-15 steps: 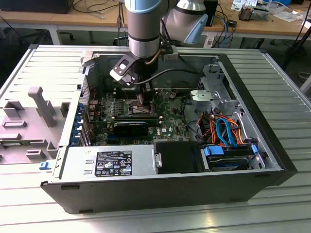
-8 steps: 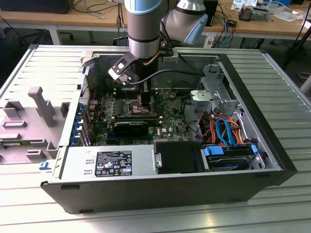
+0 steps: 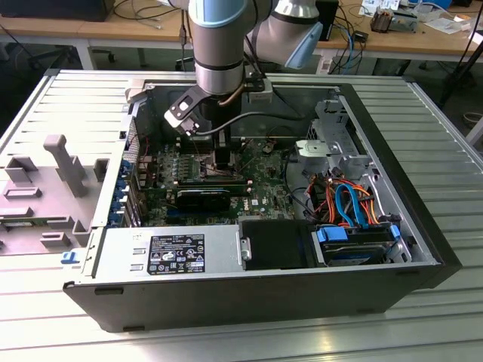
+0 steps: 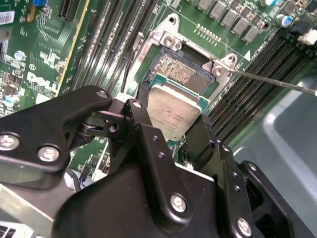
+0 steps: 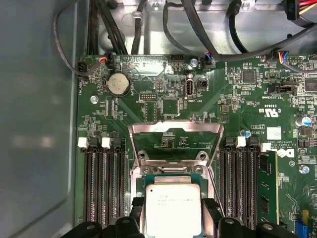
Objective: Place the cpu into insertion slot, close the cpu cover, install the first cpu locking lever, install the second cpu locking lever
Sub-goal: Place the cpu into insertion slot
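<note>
Gripper [image 4: 172,118] fingers pinch the cpu [image 4: 173,110] by two opposite edges, closed just to the chip's width, grey lid facing the camera. The cpu hangs over the insertion slot [image 4: 181,69], overlapping the edge nearest the gripper, with part of the pin field uncovered. Whether the chip touches the socket I cannot tell. Task looks early: the cpu is not yet seated, the cpu cover [image 5: 174,129] is swung up and open beyond the socket, and a locking lever [image 4: 277,82] sticks out free as a thin rod, so neither the cover nor the lever steps look done. The second wrist view gives the slanted look at the bare pins, the rim screws and the lever. The first wrist view looks straight down, with the gripper [image 5: 173,213] and the cpu [image 5: 173,208] lined up between the memory slots [image 5: 101,183] and the open cover frame with its cut-out just past them. The exterior view places the arm [image 3: 219,45] reaching down into the open computer case [image 3: 226,302], the gripper [image 3: 224,157] low over the motherboard [image 3: 264,170].
</note>
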